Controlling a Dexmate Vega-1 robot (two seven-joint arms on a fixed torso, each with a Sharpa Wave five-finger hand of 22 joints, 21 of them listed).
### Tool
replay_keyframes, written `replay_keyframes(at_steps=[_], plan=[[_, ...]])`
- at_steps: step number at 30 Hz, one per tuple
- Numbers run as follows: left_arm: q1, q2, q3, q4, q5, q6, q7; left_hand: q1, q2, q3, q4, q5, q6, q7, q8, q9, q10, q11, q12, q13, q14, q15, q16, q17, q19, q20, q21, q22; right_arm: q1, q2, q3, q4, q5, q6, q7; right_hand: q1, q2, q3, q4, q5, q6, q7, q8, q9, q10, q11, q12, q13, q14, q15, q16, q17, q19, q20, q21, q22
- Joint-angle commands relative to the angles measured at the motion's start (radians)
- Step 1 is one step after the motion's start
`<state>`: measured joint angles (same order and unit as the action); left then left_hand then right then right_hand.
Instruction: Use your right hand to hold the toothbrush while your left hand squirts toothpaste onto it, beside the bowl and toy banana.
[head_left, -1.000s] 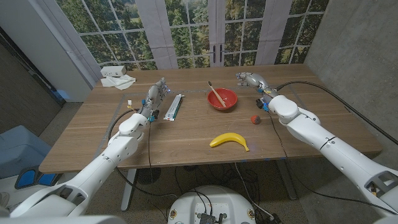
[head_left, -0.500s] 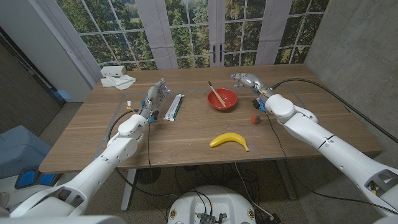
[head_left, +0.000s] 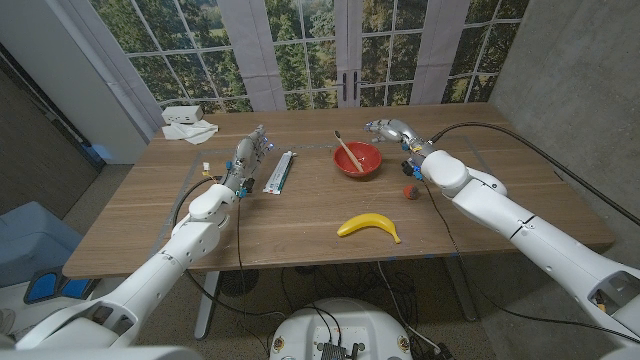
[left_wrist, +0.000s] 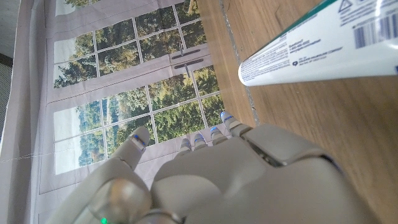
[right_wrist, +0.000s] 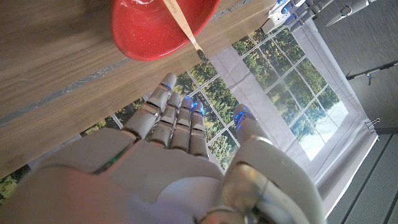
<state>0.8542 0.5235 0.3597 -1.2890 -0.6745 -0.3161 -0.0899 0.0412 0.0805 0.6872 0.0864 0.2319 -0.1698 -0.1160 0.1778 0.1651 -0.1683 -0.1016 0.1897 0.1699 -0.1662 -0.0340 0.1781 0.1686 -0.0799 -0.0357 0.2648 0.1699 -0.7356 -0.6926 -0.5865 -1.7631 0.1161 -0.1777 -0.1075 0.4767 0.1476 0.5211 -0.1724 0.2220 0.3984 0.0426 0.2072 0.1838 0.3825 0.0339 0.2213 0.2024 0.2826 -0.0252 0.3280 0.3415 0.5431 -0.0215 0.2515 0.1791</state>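
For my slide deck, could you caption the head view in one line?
Right hand open beside the red bowl holding the toothbrush; left hand waits by the toothpaste.

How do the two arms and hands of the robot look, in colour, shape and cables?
Both arms have smooth white rounded shells. The left hand and right hand are silver-grey metal with jointed fingers; the wrist views show small blue lights at the fingertips. Black cables run along each forearm, and one loops over the table behind the right arm.
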Motion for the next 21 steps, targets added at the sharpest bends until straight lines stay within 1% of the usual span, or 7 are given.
replay_keyframes(at_steps=[1,4,8,14,16,18,21], plan=[[0.003,0.002,-0.004,0.008,-0.004,-0.012,-0.009,-0.007,0.079,0.002,-0.003,0.003,-0.004,0.006,0.003,0.005,-0.07,0.005,0.001,0.004,-0.044,-0.079,0.001,0.003,0.003,-0.091,-0.001,0.003,0.017,0.0,-0.031,-0.059,-0.054,-0.111,-0.005,0.009,-0.006,-0.006,0.001,-0.005,0.007,-0.004,0.002,0.005,-0.006,-0.005,-0.001,0.006,-0.003,0.002,0.002,0.006,-0.001,0.0,0.002,0.003],[0.004,0.004,-0.006,0.008,-0.005,-0.013,-0.01,-0.007,0.079,0.002,-0.003,0.003,-0.004,0.006,0.003,0.005,-0.069,0.005,0.001,0.004,-0.044,-0.079,0.001,0.003,0.004,-0.091,-0.001,0.003,0.03,-0.002,-0.038,-0.067,-0.049,-0.137,0.021,0.013,-0.006,-0.007,0.001,-0.006,0.006,-0.006,0.001,0.005,-0.001,-0.004,0.001,0.006,-0.003,0.0,0.002,0.007,-0.002,0.002,0.001,0.004],[0.005,0.004,-0.007,0.01,-0.007,-0.013,-0.012,-0.008,0.08,0.002,-0.004,0.003,-0.004,0.006,0.003,0.005,-0.068,0.005,0.001,0.004,-0.044,-0.078,0.001,0.003,0.004,-0.091,-0.003,0.003,0.053,-0.004,-0.052,-0.073,-0.04,-0.175,0.06,0.018,-0.001,-0.009,0.005,-0.006,0.001,-0.002,-0.002,0.005,0.023,0.006,0.009,0.007,-0.002,0.004,0.004,0.01,-0.006,0.005,-0.002,0.004],[0.009,0.005,-0.009,0.01,-0.01,-0.017,-0.016,-0.008,0.08,0.003,-0.004,0.003,-0.004,0.006,0.002,0.005,-0.069,0.006,0.001,0.004,-0.044,-0.078,0.001,0.002,0.005,-0.091,-0.005,0.003,0.07,-0.003,-0.079,-0.094,-0.075,-0.226,0.053,0.02,0.004,-0.012,0.01,-0.007,0.004,-0.001,-0.001,0.006,0.036,0.009,0.014,0.009,-0.004,0.007,0.005,0.014,-0.013,0.01,-0.005,0.004],[0.009,0.006,-0.009,0.011,-0.01,-0.018,-0.018,-0.008,0.08,0.003,-0.004,0.003,-0.004,0.005,0.003,0.005,-0.068,0.006,0.001,0.004,-0.043,-0.078,0.001,0.002,0.005,-0.091,-0.005,0.003,0.075,-0.001,-0.086,-0.099,-0.084,-0.246,0.052,0.021,0.006,-0.014,0.012,-0.006,0.009,0.002,0.0,0.006,0.042,0.011,0.016,0.01,-0.008,0.004,0.004,0.015,-0.017,0.011,-0.008,0.004],[0.01,0.006,-0.011,0.011,-0.011,-0.021,-0.019,-0.008,0.08,0.003,-0.004,0.003,-0.006,0.006,0.002,0.005,-0.068,0.005,0.001,0.004,-0.043,-0.079,0.001,0.002,0.006,-0.09,-0.006,0.003,0.083,0.002,-0.096,-0.106,-0.092,-0.267,0.054,0.025,0.008,-0.017,0.013,-0.006,0.033,0.008,0.008,0.007,0.052,0.011,0.019,0.012,-0.021,0.001,0.001,0.018,-0.025,0.009,-0.012,0.004],[0.012,0.008,-0.012,0.01,-0.013,-0.021,-0.02,-0.008,0.079,0.003,-0.004,0.003,-0.007,0.006,0.001,0.005,-0.068,0.005,0.001,0.004,-0.043,-0.079,0.001,0.002,0.006,-0.091,-0.007,0.003,0.093,0.007,-0.111,-0.114,-0.107,-0.3,0.055,0.031,0.011,-0.019,0.014,-0.006,0.048,0.013,0.012,0.007,0.066,0.012,0.023,0.013,-0.028,-0.005,-0.001,0.021,-0.034,0.005,-0.016,0.004]])
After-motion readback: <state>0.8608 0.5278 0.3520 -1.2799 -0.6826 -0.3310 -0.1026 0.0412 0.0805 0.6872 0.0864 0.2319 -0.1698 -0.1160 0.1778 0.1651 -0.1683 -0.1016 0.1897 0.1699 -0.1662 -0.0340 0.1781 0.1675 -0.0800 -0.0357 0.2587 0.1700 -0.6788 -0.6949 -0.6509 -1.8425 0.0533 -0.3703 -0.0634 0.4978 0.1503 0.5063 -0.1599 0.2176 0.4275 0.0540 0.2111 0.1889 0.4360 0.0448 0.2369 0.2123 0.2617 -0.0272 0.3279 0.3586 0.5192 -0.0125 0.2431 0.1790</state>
